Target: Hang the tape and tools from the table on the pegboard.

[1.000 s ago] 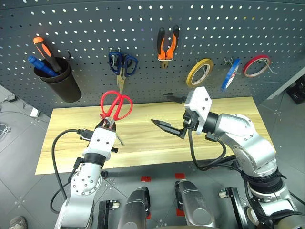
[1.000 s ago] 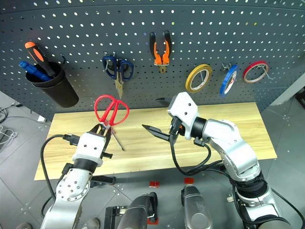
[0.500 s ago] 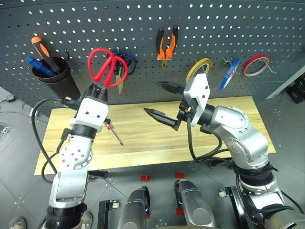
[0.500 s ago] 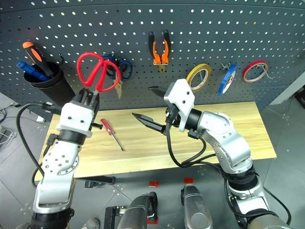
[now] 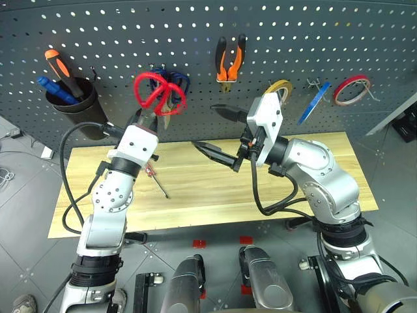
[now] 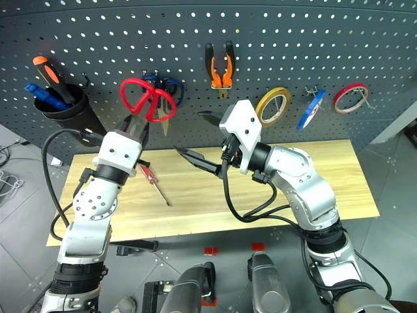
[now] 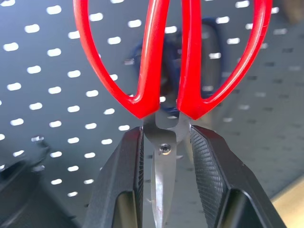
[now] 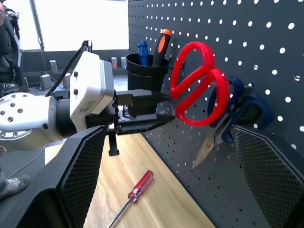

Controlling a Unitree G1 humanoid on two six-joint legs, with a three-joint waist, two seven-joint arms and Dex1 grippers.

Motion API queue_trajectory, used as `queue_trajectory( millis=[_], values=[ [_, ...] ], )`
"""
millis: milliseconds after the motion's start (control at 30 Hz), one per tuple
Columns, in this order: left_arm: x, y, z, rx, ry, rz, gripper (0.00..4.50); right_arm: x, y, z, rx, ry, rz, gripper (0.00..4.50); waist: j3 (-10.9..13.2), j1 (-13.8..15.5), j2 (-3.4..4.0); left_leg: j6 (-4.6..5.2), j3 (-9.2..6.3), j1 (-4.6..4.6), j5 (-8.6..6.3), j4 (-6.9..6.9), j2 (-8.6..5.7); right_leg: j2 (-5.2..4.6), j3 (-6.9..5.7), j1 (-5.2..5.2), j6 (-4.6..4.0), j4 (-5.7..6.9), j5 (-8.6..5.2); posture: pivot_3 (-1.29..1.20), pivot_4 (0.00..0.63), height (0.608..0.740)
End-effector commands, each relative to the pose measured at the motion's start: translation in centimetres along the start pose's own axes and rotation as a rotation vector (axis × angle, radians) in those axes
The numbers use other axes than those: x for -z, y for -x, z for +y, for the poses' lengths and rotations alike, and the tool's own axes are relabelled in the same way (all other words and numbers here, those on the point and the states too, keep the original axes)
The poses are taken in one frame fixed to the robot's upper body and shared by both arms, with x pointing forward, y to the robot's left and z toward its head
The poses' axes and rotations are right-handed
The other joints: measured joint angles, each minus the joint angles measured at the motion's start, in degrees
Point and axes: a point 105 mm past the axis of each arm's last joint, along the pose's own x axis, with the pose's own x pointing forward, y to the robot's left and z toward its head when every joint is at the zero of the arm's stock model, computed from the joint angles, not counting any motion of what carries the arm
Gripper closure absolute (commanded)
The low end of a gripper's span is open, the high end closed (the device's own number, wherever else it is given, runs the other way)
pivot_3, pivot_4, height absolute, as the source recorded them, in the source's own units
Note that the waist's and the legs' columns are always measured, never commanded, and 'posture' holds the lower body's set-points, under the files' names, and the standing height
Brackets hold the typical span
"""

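One pinch at the pivot holds the red-handled scissors (image 5: 158,95) in the left end effector (image 5: 144,121); their loops could snag the blue-handled scissors (image 5: 176,83) just behind; the right end effector (image 5: 218,132) gapes empty.

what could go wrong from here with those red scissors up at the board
1. The left claw pinches the red-handled steel scissors only at the pivot, so they may swivel or slip.
2. The blue-handled scissors already hang right behind the red loops, so the two pairs could snag or knock together on the dark grey perforated pegboard.
3. A drop could land on the small clear-red-handled screwdriver lying on the light wooden table.
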Motion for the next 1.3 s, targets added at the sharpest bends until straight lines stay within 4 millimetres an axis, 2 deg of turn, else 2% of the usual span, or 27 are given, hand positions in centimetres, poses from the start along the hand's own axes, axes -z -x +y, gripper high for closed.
queue_trajectory(
  millis=[33, 167, 333, 533, 800, 967, 1100, 1300],
  values=[
    [-2.2, 0.8, -0.3, 0.000, -0.006, -0.074, 3.38, -1.4, 0.3, 0.5, -0.001, 0.045, -0.053, 0.00, 0.0, -0.2, 0.00, 0.00, 0.01, -0.01, 0.00, 0.00, 0.00, 0.00, 0.01, -0.03, 0.00, 0.00, 0.00, -0.32, 0.298, 0.740],
    [-2.8, 0.9, -1.1, 0.013, 0.022, -0.075, 3.38, -1.2, 0.4, 0.5, -0.001, 0.036, -0.046, 0.00, 0.0, -0.1, 0.00, -0.01, 0.00, 0.00, 0.00, 0.00, 0.02, 0.02, 0.00, -0.03, 0.00, 0.10, 0.00, -0.32, 0.298, 0.740],
    [-2.7, 0.3, -0.3, -0.023, 0.020, -0.065, 3.38, -1.2, 0.3, 0.4, -0.004, 0.033, -0.046, 0.00, 0.0, -0.1, 0.00, 0.00, 0.01, 0.01, 0.00, 0.05, 0.02, 0.03, 0.00, -0.04, 0.00, 0.20, 0.00, -0.32, 0.296, 0.740],
    [-1.0, -0.4, 0.6, -0.072, 0.063, 0.031, 3.38, -1.1, 0.1, 0.4, -0.014, 0.025, -0.045, 0.00, 0.0, -0.1, 0.00, 0.00, 0.02, 0.00, 0.00, 0.06, 0.02, 0.04, 0.00, -0.04, 0.00, 0.20, 0.00, -0.32, 0.296, 0.740],
    [0.3, -1.8, 1.0, -0.122, 0.086, 0.103, 3.38, -1.2, 0.1, 0.4, -0.018, 0.020, -0.047, 0.00, 0.0, -0.1, 0.00, -0.01, 0.02, 0.00, 0.01, 0.10, 0.01, 0.05, 0.00, -0.04, 0.00, 0.23, 0.01, -0.32, 0.298, 0.740],
    [1.3, -3.2, 0.0, -0.112, 0.133, 0.158, 3.38, -1.3, -0.1, 0.4, -0.013, 0.016, -0.054, 0.00, 0.0, -0.1, -0.01, -0.01, 0.01, -0.01, 0.01, 0.15, 0.00, 0.05, -0.02, -0.04, 0.00, 0.26, 0.01, -0.32, 0.298, 0.740],
    [2.7, -2.6, -0.6, -0.120, 0.177, 0.242, 2.09, -1.3, -0.3, 0.8, -0.024, 0.015, -0.056, 0.00, 0.0, -0.3, -0.01, -0.02, 0.03, -0.01, 0.01, 0.18, 0.00, 0.05, 0.00, -0.04, 0.00, 0.27, 0.01, -0.32, 0.302, 0.740],
    [5.5, 0.3, -1.7, -0.141, 0.285, 0.412, 0.32, -0.2, -0.1, 1.5, -0.024, -0.004, -0.005, 0.00, 0.0, -0.3, -0.01, -0.01, 0.02, 0.00, 0.01, 0.19, 0.01, 0.06, 0.02, -0.05, 0.00, 0.28, 0.01, -0.32, 0.310, 0.740]
  ],
)
